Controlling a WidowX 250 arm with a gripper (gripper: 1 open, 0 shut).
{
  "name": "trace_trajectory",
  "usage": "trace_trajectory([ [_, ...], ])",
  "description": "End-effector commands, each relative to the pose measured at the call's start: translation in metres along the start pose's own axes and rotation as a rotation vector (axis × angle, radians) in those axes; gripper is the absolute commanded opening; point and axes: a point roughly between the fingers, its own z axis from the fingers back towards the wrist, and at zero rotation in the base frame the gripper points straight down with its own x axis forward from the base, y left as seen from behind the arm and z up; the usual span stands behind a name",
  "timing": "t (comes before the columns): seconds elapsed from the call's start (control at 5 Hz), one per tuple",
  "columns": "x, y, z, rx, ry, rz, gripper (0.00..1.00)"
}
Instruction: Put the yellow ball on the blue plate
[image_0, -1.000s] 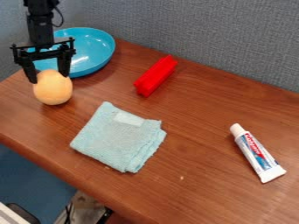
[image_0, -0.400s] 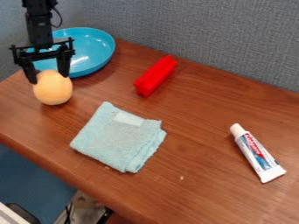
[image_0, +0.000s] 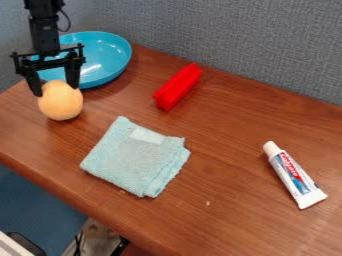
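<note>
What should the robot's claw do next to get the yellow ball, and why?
Probably lower a little and close on the yellow ball. The gripper is open, pointing down, its fingers spread just above the ball, which sits on the table and is not held yet. The blue plate waits close behind, so once the ball is gripped it should be a short lift over.

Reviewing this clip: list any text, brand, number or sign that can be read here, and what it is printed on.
Toothpaste tube: red and blue printing runs along it, with the brand name Colgate on the red band.
Red block: no print visible.
Ball, plate, cloth, tool: no print visible.
Nothing else in this view can be read.
</note>
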Motion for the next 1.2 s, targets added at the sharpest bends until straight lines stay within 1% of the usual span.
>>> trace_trajectory([
  [0.0, 0.0036, 0.0105, 0.0011, -0.010, 0.013, 0.020, 1.00],
  [0.4, 0.0030, 0.0089, 0.0001, -0.021, 0.035, 0.002, 1.00],
  [1.0, 0.0011, 0.0061, -0.0001, -0.035, 0.058, -0.024, 1.00],
])
